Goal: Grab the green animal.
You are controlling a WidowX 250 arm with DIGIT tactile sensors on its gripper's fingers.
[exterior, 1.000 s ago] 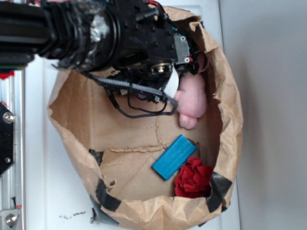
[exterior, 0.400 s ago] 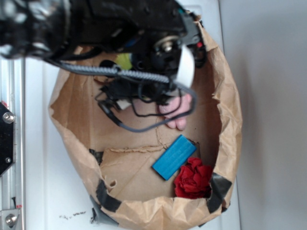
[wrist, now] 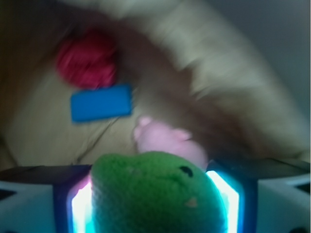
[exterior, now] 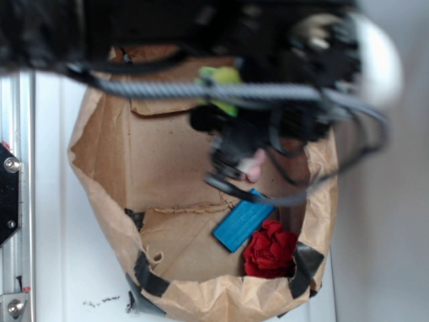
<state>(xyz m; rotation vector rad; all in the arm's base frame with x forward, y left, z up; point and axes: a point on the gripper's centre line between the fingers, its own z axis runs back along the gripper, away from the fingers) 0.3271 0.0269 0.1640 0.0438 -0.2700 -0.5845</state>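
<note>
White counter carries a crumpled brown paper bag with rolled-down walls and black tape patches, and you're looking into it from above. Your black robot arm, blurred, crosses the top of the exterior view with its cables looping over the bag's opening. In the wrist view your end effector is clamped on the green animal, a fuzzy green plush toy with a small black eye, squeezed between the two lit fingers; the jaws sit narrow, pressed against both its sides. In the exterior view you only catch a lime-green tuft of it showing past the arm near the bag's upper part. On the bag floor: a pink plush animal, mostly hidden by the arm from outside, a flat blue rectangular block just beside it, and a red fabric rose-like piece touching the block's lower corner, tucked against the bag wall. Wrist view is motion-blurred, so the finer detail can't be read.
</note>
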